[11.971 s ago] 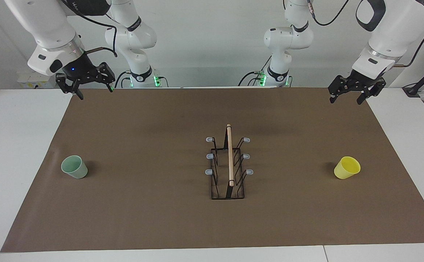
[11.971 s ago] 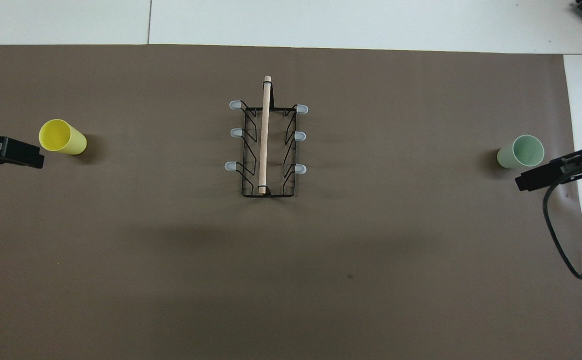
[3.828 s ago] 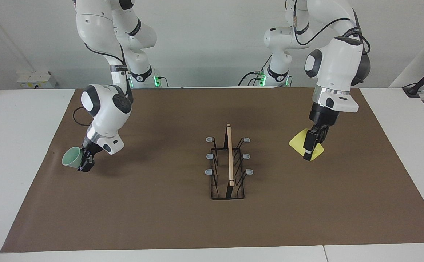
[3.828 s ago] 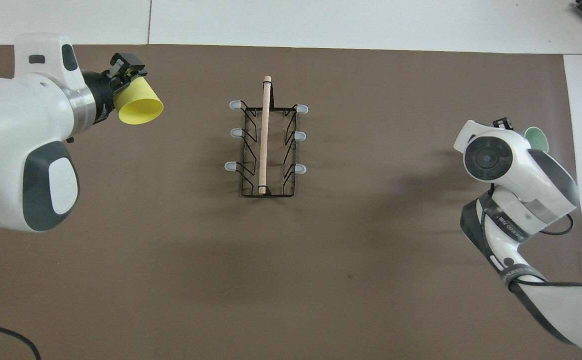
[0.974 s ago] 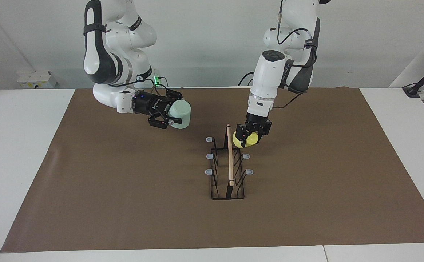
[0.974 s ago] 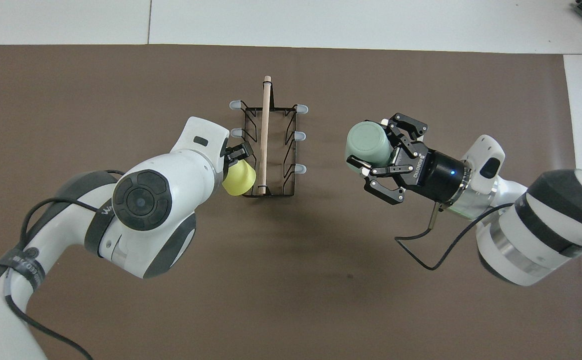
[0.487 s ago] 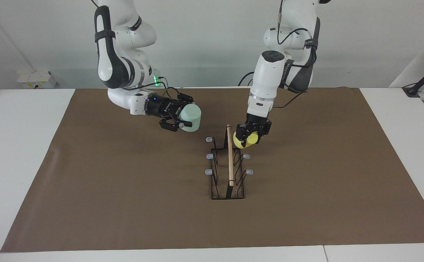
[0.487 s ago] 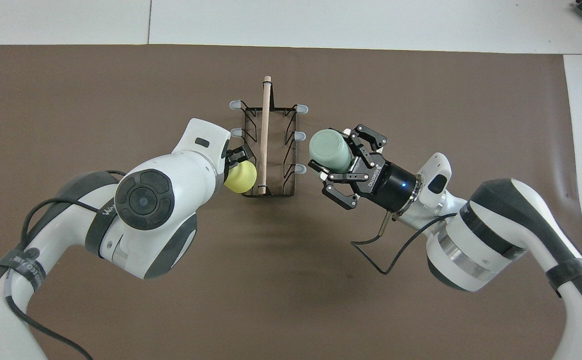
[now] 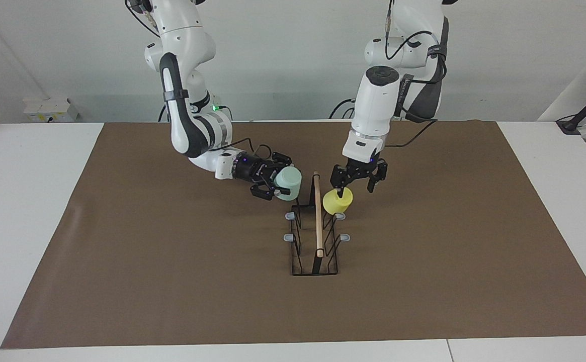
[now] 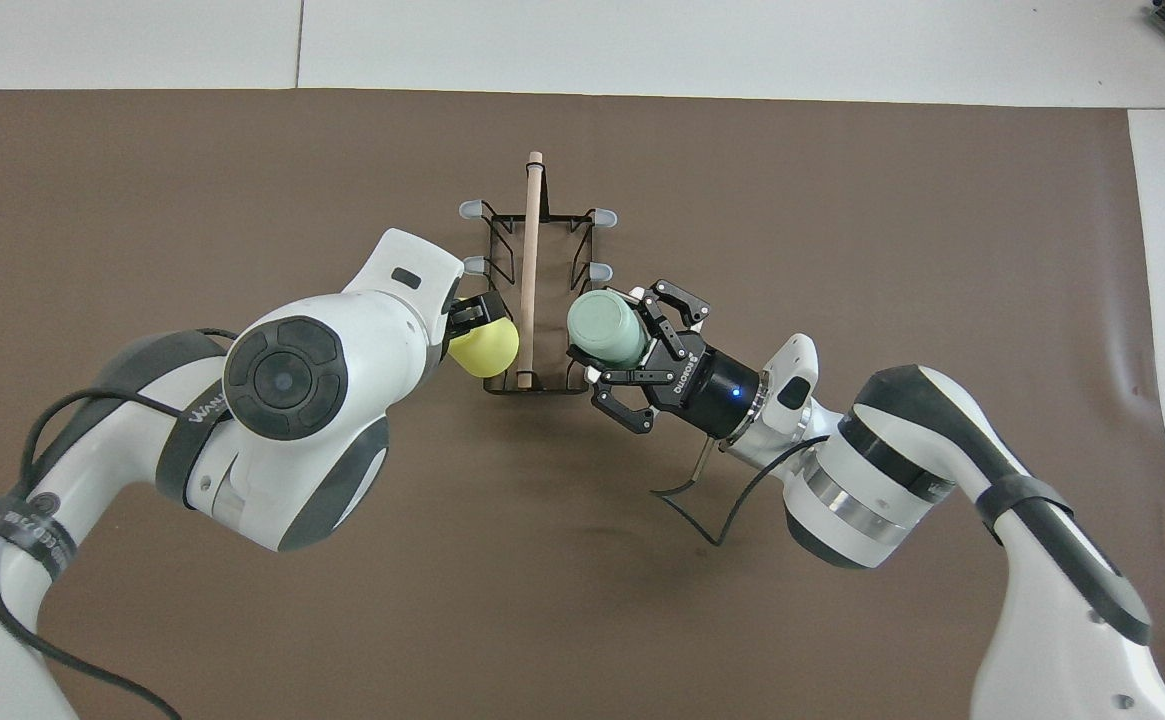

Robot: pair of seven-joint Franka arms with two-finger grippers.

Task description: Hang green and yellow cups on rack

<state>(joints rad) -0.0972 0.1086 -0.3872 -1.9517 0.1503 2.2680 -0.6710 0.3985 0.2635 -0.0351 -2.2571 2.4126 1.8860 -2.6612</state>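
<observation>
**Hands at the rack: one cup hung, one being brought in**

Left hand (image 9: 355,184) is seen spread and released just above the bright yellow tapered plastic cup (image 9: 338,201), which is judged to be seated on a peg of the black wire rack with its pale wooden rod handle (image 9: 318,221), at the centre of the frame. The cup is tipped mouth-down so that the peg can carry it from inside. Right hand (image 9: 279,180) is clenched on the pale mint green plastic cup (image 9: 289,184), held mouth-down over the rack's upper pegs, closed base upward, presumably for the same fit. Smooth, handleless walls are offered; grey caps tip the pegs. A brown matt tabletop (image 9: 172,276) lies beneath.
</observation>
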